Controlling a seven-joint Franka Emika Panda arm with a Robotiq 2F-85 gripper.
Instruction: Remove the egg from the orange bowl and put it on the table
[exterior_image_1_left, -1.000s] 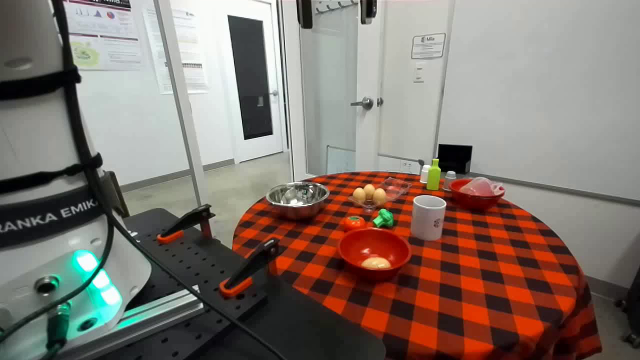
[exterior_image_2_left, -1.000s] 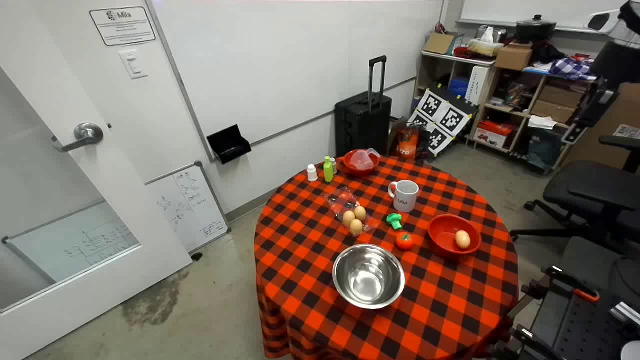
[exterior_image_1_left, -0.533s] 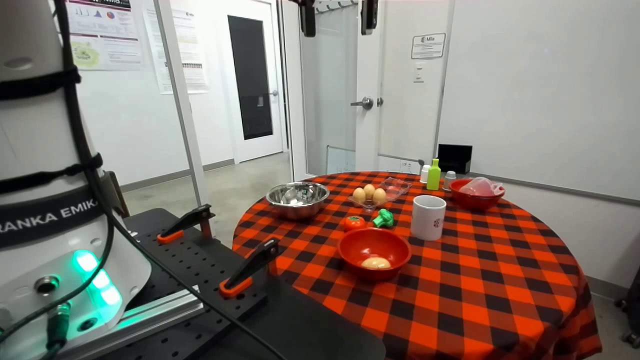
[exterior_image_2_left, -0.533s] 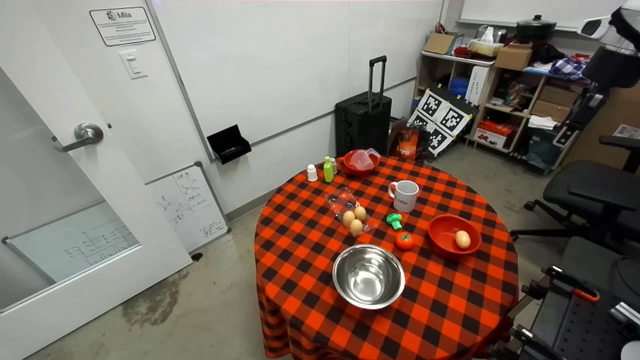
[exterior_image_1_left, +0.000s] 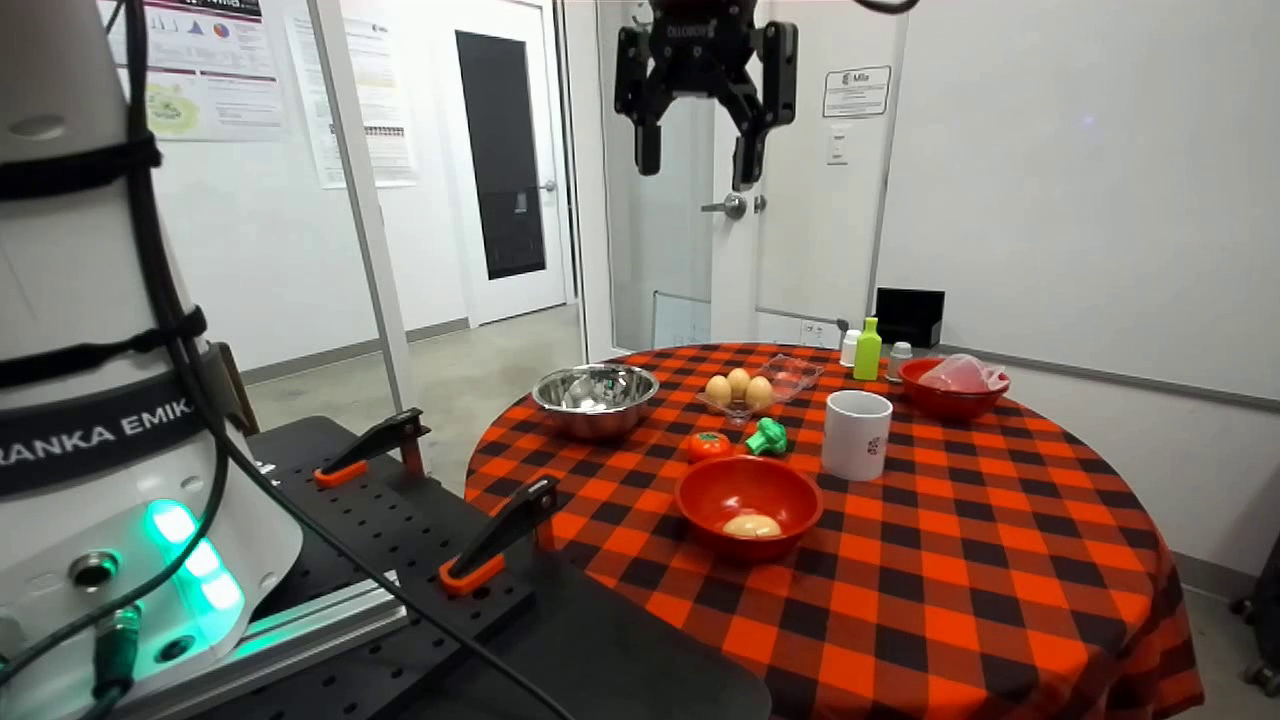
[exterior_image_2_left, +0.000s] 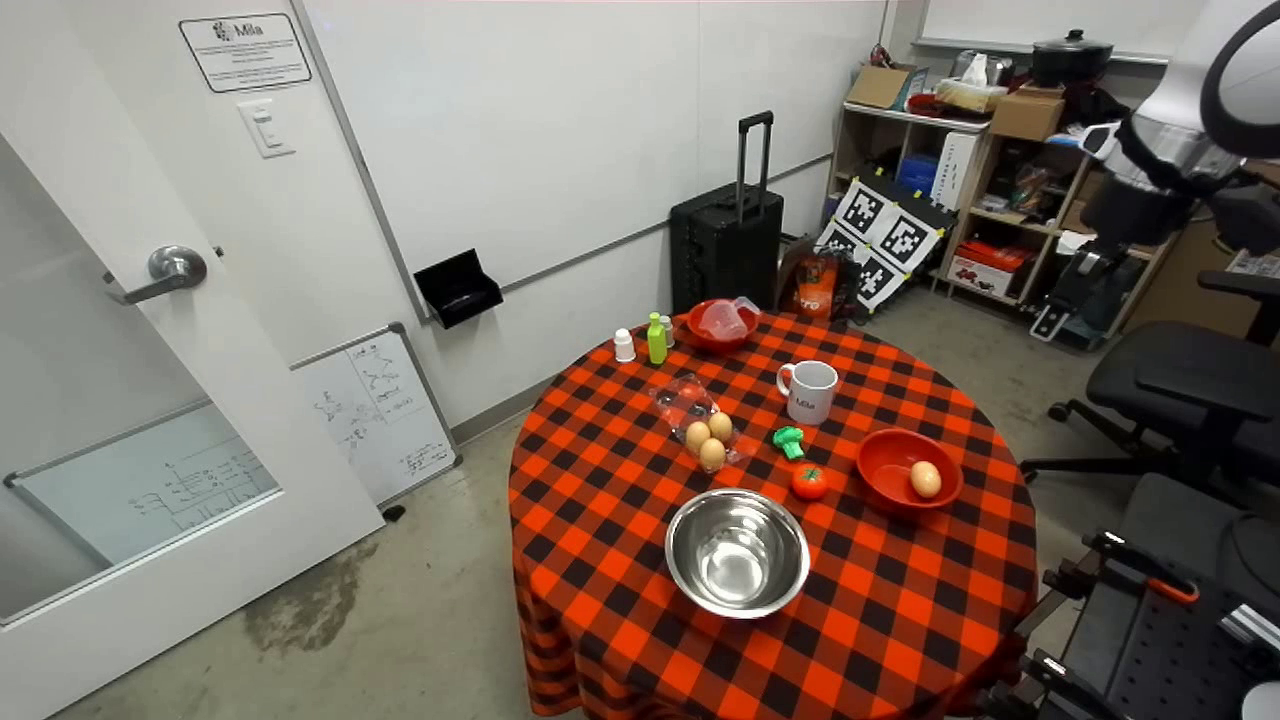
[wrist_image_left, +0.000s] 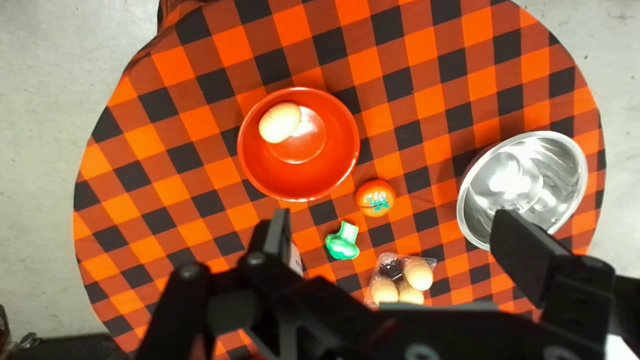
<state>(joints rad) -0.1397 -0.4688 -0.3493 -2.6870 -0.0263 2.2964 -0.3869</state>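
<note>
The pale tan egg (exterior_image_1_left: 752, 526) lies in the orange bowl (exterior_image_1_left: 718, 498), which stands on the checked table (exterior_image_1_left: 960, 570). In an exterior view the egg (exterior_image_2_left: 925, 479) rests against the side of the bowl (exterior_image_2_left: 882, 466). In the wrist view the egg (wrist_image_left: 280, 122) is at the upper left inside the bowl (wrist_image_left: 300, 175). My gripper (exterior_image_1_left: 698, 162) is open and empty, high above the table. In the wrist view its spread fingers (wrist_image_left: 390, 220) are at the bottom, and the bowl is beyond and left of the gap between them.
A toy tomato (wrist_image_left: 375, 198) and green broccoli (wrist_image_left: 343, 241) lie close to the bowl. A white mug (exterior_image_1_left: 857, 435) stands near it. The steel bowl (exterior_image_2_left: 738, 552), a clear carton with three eggs (exterior_image_2_left: 711, 440), a green bottle (exterior_image_2_left: 656, 340) and another red bowl (exterior_image_2_left: 712, 335) are also on the table.
My gripper has come down into view, still open. In an exterior view it has moved left and down toward the table. The egg and bowl have not moved.
</note>
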